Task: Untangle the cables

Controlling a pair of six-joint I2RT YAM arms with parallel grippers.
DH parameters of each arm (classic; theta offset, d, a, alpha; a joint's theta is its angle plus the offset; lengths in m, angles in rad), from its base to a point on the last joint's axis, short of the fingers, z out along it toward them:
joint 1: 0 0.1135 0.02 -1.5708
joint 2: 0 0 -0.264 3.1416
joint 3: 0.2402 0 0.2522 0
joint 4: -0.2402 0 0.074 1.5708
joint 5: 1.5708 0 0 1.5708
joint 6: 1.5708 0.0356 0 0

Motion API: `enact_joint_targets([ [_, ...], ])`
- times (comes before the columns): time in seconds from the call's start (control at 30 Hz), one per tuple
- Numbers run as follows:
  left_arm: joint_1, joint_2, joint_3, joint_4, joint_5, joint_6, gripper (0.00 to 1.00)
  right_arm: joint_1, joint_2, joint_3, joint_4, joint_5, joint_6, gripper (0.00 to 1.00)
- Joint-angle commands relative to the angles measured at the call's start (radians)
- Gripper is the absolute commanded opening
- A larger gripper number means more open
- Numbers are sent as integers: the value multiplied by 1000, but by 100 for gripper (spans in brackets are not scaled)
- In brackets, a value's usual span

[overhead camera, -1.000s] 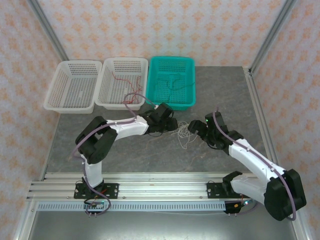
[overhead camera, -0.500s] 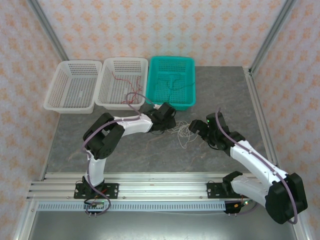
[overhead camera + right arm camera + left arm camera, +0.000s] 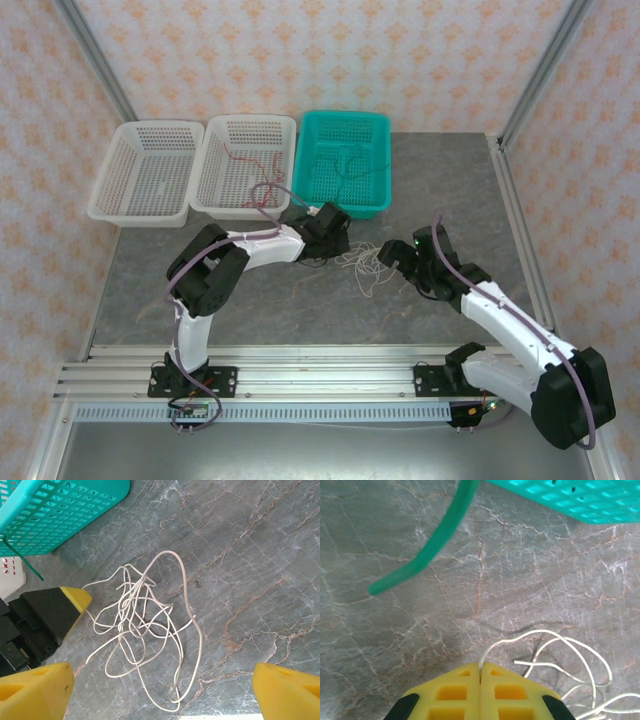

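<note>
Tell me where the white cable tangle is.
Top view: the white cable tangle lies on the table before the teal basket, between the left pincer, shut on a strand, and the open right pincer.

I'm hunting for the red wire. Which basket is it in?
The middle white basket, the one sitting between the other white basket and the teal basket. The red wire curls on its floor.

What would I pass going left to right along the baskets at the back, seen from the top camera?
Left white plastic mesh basket → middle white plastic mesh basket → teal plastic mesh basket.
</note>
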Motion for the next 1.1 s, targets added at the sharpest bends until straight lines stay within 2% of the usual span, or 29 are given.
enact_joint_targets([
  [0.0, 3, -74, 11, 21, 46, 8, 0, 7, -25, 40, -22, 0, -28, 92],
  [0.17, -37, -219, -12, -34, 48, 46, 0, 11, -9, 52, 39, 26, -78, 92],
  [0.33, -59, -374, -62, -38, 45, 49, 0, 60, 21, 72, 195, 43, -181, 93],
  [0.4, -63, -433, -49, -37, 52, 67, 0, 90, 35, 46, 318, 48, -255, 94],
  [0.5, -67, -496, 12, -91, 46, 110, 0, 97, 91, -56, 614, 1, -383, 92],
  [0.57, -67, -521, 60, -140, 57, 148, 0, 97, 145, -70, 711, 10, -461, 90],
  [0.6, -67, -532, 87, -165, 77, 170, 0, 98, 176, -62, 738, 15, -497, 87],
  [0.73, -68, -558, 152, -197, 180, 221, 0, 98, 333, -9, 792, -81, -555, 60],
  [0.83, -66, -591, 177, -215, 204, 285, 0, 98, 455, 52, 747, -181, -507, 28],
  [0.9, -61, -612, 222, -272, 181, 319, 0, 100, 511, 67, 720, -219, -435, 15],
  [0.97, -51, -635, 269, -305, 159, 356, 0, 108, 540, 39, 748, -240, -356, 12],
  [1.07, -25, -649, 342, -365, 123, 339, 0, 135, 524, -45, 816, -226, -275, 12],
])
